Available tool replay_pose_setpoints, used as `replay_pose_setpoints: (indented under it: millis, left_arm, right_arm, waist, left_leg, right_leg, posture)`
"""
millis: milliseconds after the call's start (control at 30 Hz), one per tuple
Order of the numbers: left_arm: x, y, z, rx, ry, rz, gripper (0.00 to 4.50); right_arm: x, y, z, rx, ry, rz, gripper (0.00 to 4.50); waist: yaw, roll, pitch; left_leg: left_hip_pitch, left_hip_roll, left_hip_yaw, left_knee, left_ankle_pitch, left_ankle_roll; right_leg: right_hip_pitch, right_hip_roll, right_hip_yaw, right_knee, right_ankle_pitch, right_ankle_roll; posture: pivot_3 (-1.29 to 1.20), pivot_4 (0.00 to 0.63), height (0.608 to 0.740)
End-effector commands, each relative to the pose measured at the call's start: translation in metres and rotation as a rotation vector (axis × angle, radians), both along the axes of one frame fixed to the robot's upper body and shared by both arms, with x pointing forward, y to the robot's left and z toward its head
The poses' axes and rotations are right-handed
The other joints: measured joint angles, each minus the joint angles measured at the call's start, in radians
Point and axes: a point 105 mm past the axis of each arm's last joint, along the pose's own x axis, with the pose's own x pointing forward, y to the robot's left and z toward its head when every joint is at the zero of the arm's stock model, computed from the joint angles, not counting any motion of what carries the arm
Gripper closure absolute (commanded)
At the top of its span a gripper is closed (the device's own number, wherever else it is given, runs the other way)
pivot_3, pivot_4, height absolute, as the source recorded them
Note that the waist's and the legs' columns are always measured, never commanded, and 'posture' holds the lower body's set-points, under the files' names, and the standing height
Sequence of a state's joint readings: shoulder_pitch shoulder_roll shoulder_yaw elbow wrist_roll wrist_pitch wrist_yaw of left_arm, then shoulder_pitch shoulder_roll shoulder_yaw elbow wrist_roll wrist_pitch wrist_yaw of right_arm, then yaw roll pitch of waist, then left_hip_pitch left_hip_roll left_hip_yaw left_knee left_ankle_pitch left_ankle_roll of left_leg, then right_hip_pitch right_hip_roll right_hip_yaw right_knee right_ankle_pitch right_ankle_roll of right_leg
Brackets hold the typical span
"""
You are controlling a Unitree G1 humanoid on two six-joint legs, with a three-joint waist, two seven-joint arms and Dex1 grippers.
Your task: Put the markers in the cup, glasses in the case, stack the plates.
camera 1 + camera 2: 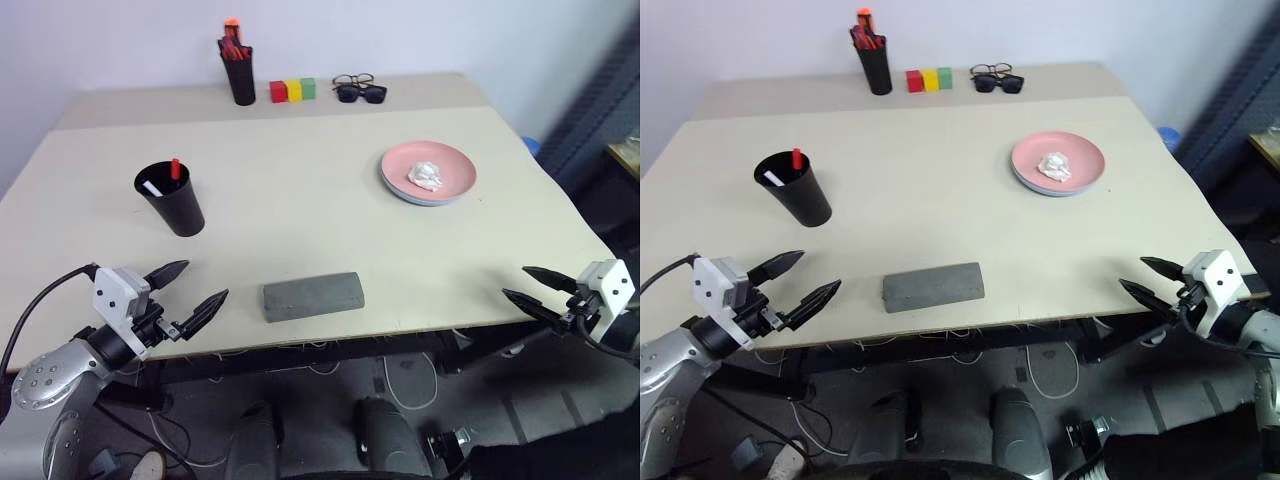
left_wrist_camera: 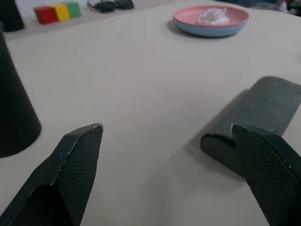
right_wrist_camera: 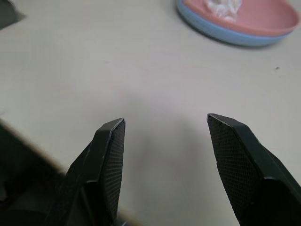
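Showing no legible writing anywhere.

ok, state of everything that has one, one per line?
cup: upright, two markers in it
case: shut, flat on the table
pink plate: stacked on the blue plate, crumpled white wad on top
pen holder: upright, red and orange pens in it
sunglasses: on the table at the back
left gripper: open, empty
right gripper: open, empty

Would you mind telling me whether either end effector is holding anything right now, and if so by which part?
Nothing is held. The left end effector stands open beside the grey case, and the right end effector stands open at the table's near edge.
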State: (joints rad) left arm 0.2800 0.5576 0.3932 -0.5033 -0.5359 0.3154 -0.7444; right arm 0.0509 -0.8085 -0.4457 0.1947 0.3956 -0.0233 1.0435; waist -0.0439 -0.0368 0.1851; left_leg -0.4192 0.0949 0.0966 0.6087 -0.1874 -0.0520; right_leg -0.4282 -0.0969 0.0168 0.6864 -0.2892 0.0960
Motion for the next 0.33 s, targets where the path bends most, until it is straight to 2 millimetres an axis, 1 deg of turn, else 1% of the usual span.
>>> replay_pose_setpoints:
  millis: [33,67,100,133,167,200,300,333]
  left_arm:
    - [-0.004,-0.002,0.009,0.005,-0.031,-0.011,0.0]
    - [-0.005,-0.003,0.008,0.005,-0.027,-0.012,0.0]
    - [-0.006,-0.003,0.008,0.005,-0.023,-0.013,0.0]
    - [-0.006,-0.003,0.007,0.004,-0.021,-0.013,0.0]
    - [-0.007,-0.003,0.007,0.004,-0.018,-0.011,0.0]
    - [-0.008,-0.002,0.007,0.004,-0.015,-0.008,0.0]
    - [-0.011,0.001,0.005,0.005,-0.004,-0.001,0.0]
    - [-0.012,0.003,0.004,0.005,0.002,0.002,0.0]
  right_arm:
    - [0.003,-0.006,0.02,-0.032,-0.084,-0.012,1.71]
    - [0.004,-0.006,0.021,-0.033,-0.086,-0.009,1.71]
    - [0.005,-0.004,0.022,-0.034,-0.088,-0.003,1.71]
    - [0.007,-0.003,0.023,-0.037,-0.091,0.001,1.71]
    - [0.009,-0.002,0.024,-0.036,-0.097,0.006,1.71]
    - [0.01,0.001,0.025,-0.033,-0.103,0.01,1.71]
    - [0.014,0.008,0.028,-0.026,-0.114,0.024,1.71]
    - [0.015,0.011,0.03,-0.02,-0.121,0.032,1.71]
  waist:
    - [0.018,0.015,-0.001]
    - [0.025,0.019,-0.001]
    - [0.028,0.02,-0.001]
    - [0.027,0.022,-0.001]
    - [0.024,0.024,-0.001]
    - [0.022,0.026,-0.003]
    - [0.017,0.026,-0.003]
    - [0.017,0.026,-0.003]
  left_leg:
    - [0.006,-0.003,-0.012,0.005,0.0,-0.001]
    - [0.013,-0.02,-0.029,0.012,0.001,-0.001]
    - [0.015,-0.039,-0.049,0.019,-0.005,-0.006]
    - [0.014,-0.045,-0.06,0.016,-0.006,-0.004]
    - [0.014,-0.046,-0.066,0.015,-0.01,-0.001]
    - [0.015,-0.046,-0.069,0.016,-0.014,0.001]
    - [0.011,-0.046,-0.07,0.019,-0.02,0.006]
    - [0.01,-0.046,-0.069,0.02,-0.021,0.01]
  right_leg:
    - [0.003,0.003,0.0,-0.002,0.0,-0.004]
    - [0.006,0.006,-0.002,-0.002,0.001,-0.006]
    - [0.007,0.01,-0.003,-0.005,0.001,-0.007]
    - [0.012,0.012,-0.003,-0.007,0.002,-0.008]
    - [0.017,0.017,-0.004,-0.012,0.002,-0.008]
    - [0.02,0.019,-0.007,-0.021,0.002,-0.008]
    - [0.028,0.019,-0.009,-0.042,0.004,-0.009]
    - [0.03,0.017,-0.008,-0.045,0.004,-0.01]
  posture:
    - [0.0,0.15,0.74]
    - [0.0,0.15,0.74]
    - [0.0,0.15,0.74]
    - [0.0,0.15,0.74]
    - [0.0,0.15,0.74]
    - [0.0,0.15,0.74]
    - [0.0,0.15,0.74]
    - [0.0,0.15,0.74]
